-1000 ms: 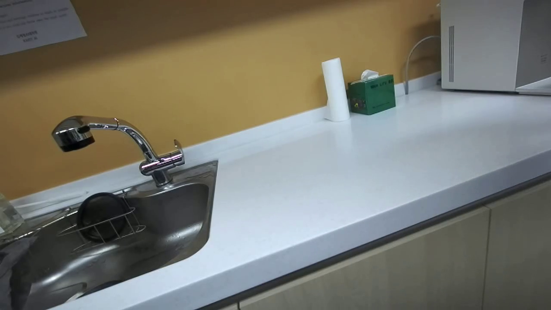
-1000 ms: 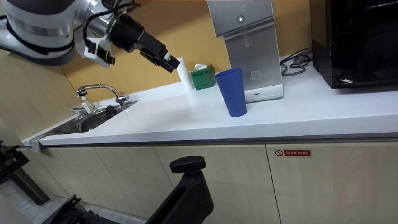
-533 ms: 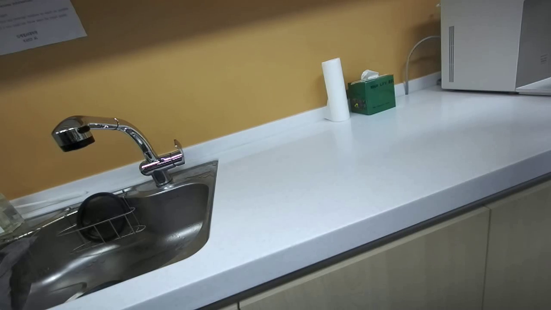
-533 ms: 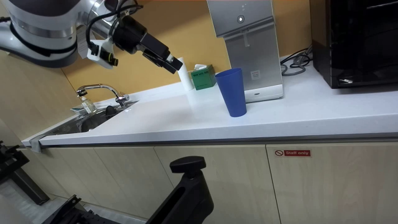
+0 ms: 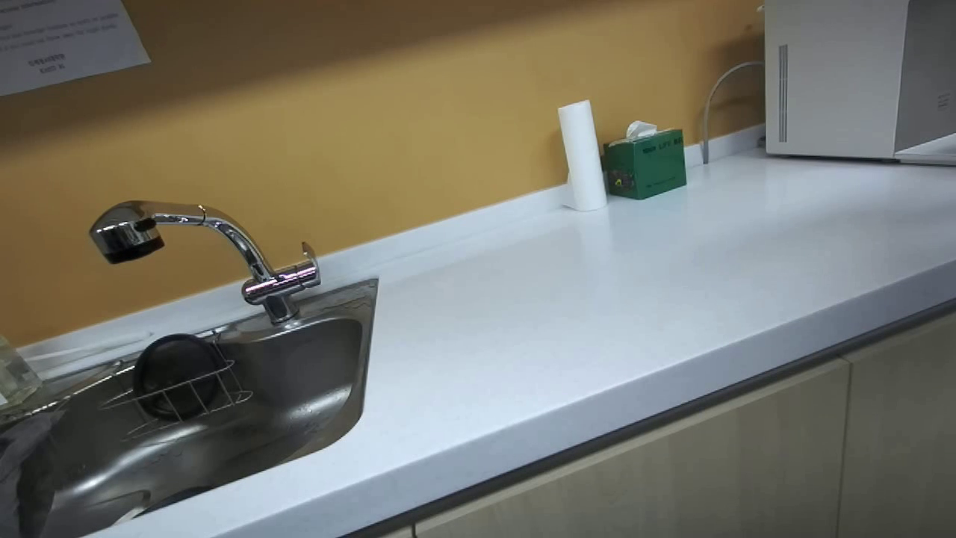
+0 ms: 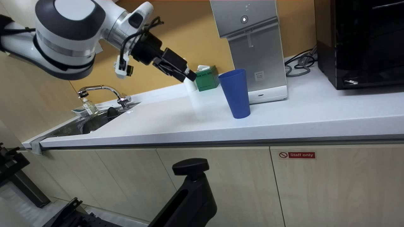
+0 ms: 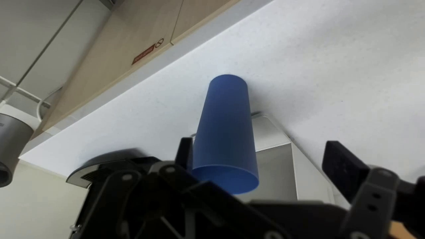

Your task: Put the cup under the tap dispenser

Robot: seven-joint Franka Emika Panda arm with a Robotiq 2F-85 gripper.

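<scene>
In an exterior view the blue cup (image 6: 235, 94) stands upright on the counter (image 6: 170, 118), chrome faucet (image 6: 110, 88) well apart at nine o'clock. Empty fingers (image 7: 343, 169), at the cup's ten o'clock, stand wide apart, presumably to straddle it.

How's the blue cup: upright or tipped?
Upright: in an exterior view, the blue cup stands with its narrower base on the counter, wide rim up.

- My arm (image 6: 85, 34): white shell; dark grey joint cover (image 6: 91, 28) with pale round cap (image 6: 75, 8); silver band (image 6: 118, 30).
- My cable (image 6: 123, 49): black, looped.
- My gripper (image 6: 188, 75): black, angular; grey finger links (image 7: 378, 191), round screw heads (image 7: 170, 169).
</scene>
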